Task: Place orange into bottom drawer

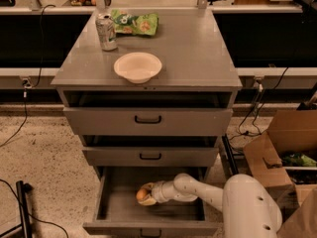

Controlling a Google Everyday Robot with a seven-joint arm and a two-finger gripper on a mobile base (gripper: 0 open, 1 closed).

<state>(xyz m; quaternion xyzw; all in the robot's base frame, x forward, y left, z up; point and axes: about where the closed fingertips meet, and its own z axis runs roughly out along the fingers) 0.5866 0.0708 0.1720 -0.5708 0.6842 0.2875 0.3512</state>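
Speckled stone floor all round, with a grey metal cabinet in the middle. On its flat top, from the left, we've got a shiny soda can, a crinkly green snack bag behind it and a smooth white bowl near the front edge.

Down low, the bottom drawer is pulled right out: a deep, flat-floored grey box. Left of centre inside it sits the gripper, closed around the orange, which is small, round and smooth. The fruit is at the gripper's left tip, and the white arm runs off to the right, so the long axis lies across the drawer. It's low over the drawer floor, though we can't tell if it touches. We reckon letting go is all that's left. There's a cardboard box on the far right.
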